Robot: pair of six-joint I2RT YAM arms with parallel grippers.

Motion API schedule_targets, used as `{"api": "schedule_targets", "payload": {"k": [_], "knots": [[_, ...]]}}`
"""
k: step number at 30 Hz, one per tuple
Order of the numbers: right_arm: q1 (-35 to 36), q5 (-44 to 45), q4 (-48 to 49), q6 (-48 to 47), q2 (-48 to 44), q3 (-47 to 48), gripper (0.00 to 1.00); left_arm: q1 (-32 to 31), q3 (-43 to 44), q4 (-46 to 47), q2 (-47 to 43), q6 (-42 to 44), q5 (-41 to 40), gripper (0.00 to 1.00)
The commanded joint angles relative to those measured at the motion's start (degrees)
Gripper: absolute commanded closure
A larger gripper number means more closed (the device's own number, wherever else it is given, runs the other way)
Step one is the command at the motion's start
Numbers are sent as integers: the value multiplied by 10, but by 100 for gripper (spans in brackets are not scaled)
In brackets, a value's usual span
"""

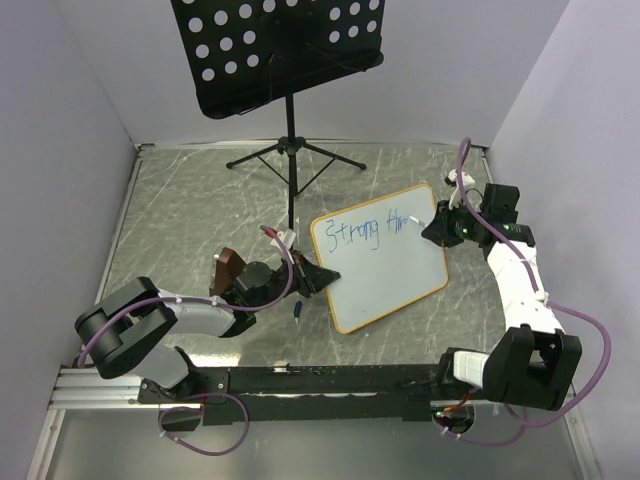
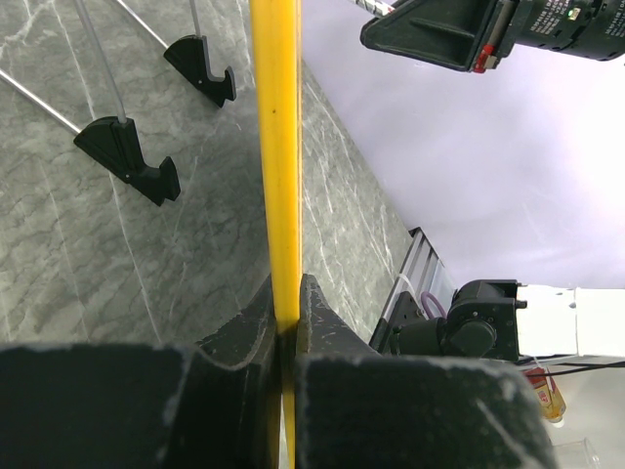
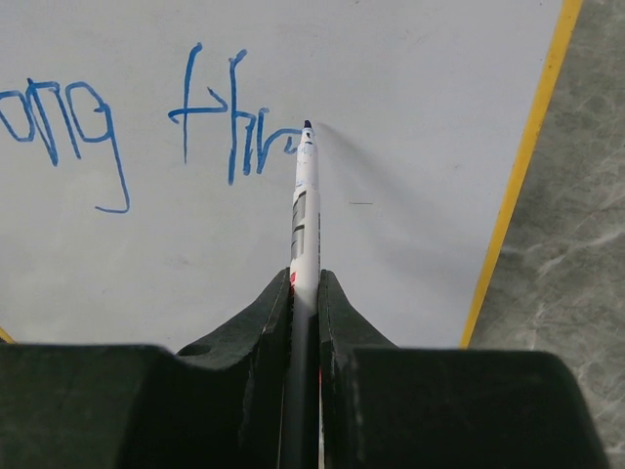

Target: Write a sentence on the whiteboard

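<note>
**Bench** [image 1: 180, 220]: grey marbled top that carries everything listed.

**Stand** [image 1: 280, 50]: black and perforated, at the far side. No part in the job.

**Whiteboard** [image 1: 390, 290]: right of centre, skewed, its long axis running from near left up to far right. It does not lie flat on the bench. It sits between the two arms.

**Left arm** [image 1: 190, 315]: reaches in from the near left. The left jaws are clamped together on the board's orange left edge [image 2: 276, 147], steadying it.

**Right arm** [image 1: 515, 265]: the nearer one to the writing. The right jaws are closed on the marker and stand over the board's far right corner, with the board spreading left of and below them.

**Sentence** [image 3: 234, 137]: blue, unfinished, reads "Strong thr".

**Marker** [image 3: 305, 205]: white barrel, pointing straight out from the jaws, tip at the board surface just after the "r". Bare board lies to the right, up to the frame, probably too little for the rest of the word.
</note>
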Motion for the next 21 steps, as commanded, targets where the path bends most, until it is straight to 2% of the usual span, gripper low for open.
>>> {"api": "schedule_targets", "payload": {"k": [1,21], "knots": [[-3,18,34,11,10,4,100,-1,16,60,1,12,23,99],[-3,5,-3,-25,7,-19,100,-1,16,62,3,13,21,99]]}}
